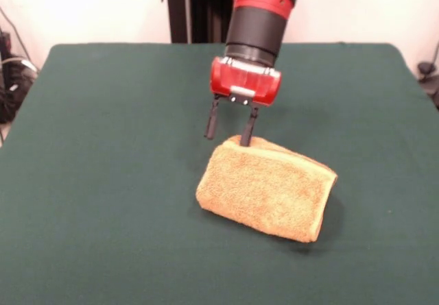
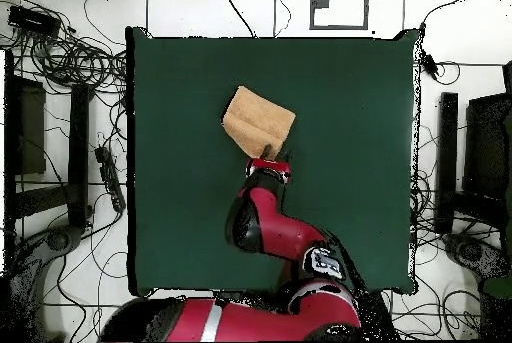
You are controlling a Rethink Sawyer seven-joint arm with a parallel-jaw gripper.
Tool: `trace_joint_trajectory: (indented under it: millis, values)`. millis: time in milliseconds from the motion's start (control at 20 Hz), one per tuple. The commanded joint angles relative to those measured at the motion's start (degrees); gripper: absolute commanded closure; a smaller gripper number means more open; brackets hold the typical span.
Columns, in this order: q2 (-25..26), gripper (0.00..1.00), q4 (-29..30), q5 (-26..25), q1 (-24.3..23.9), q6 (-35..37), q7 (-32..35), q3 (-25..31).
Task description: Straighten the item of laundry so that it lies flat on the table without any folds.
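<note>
The orange-tan terry towel (image 1: 267, 188) lies near the middle of the green felt table (image 1: 103, 181), folded over into a thick, puffy bundle rather than spread flat; in the front view it reads as a slanted rectangle with a hemmed edge running along its right end and along the top. From overhead the towel (image 2: 258, 121) sits a little above the table's (image 2: 350, 109) centre, turned at an angle to the table's edges.

The gripper (image 1: 231, 129) hangs from the red wrist housing directly over the towel's far left corner (the corner nearest the robot). Its two dark fingers (image 1: 212, 121) stand apart with a clear gap of green felt showing between them, so the jaws are released and grasp nothing. The finger on the picture's right comes down onto the top edge of the towel at that corner and appears to touch or press into the pile; the other finger hangs just off the towel, over bare table, and whether its tip touches the felt cannot be told. In the overhead view the gripper (image 2: 268, 159) meets the towel's lower edge, its fingers showing beyond the wrist.
</note>
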Motion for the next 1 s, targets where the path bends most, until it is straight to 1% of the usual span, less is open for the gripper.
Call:
trace_joint_trajectory:
  millis: [50,150,250,400,550,650,850,900,950,1000]
  values:
    - [5.9,0.0,-7.29,-3.29,-4.34,1.3,14.44,9.31]
    - [6.7,0.0,-9.19,-5.13,-6.71,4.78,14.45,12.95]
    - [7.04,0.0,-9.98,-5.51,-8.07,7.43,14.69,15.83]
    - [8.34,0.0,-11.5,-6.79,-11.1,11.37,15.59,21.64]
    - [8.43,0.0,-11.55,-6.1,-12.65,13.75,15.77,25.22]
    - [7.93,0.0,-11.15,-7.14,-13.88,14.8,15.26,27.41]
    - [5.95,0.0,-9.91,-10.67,-16.07,14.31,13.76,29.66]
    - [5.52,0.0,-9.47,-13.11,-16.98,12.71,13.67,30.14]
    - [5.47,0.0,-9.81,-14.48,-17.35,11.13,13.71,30.61]
    - [5.03,0.0,-9.15,-15.6,-17.23,7.63,14.35,29.88]
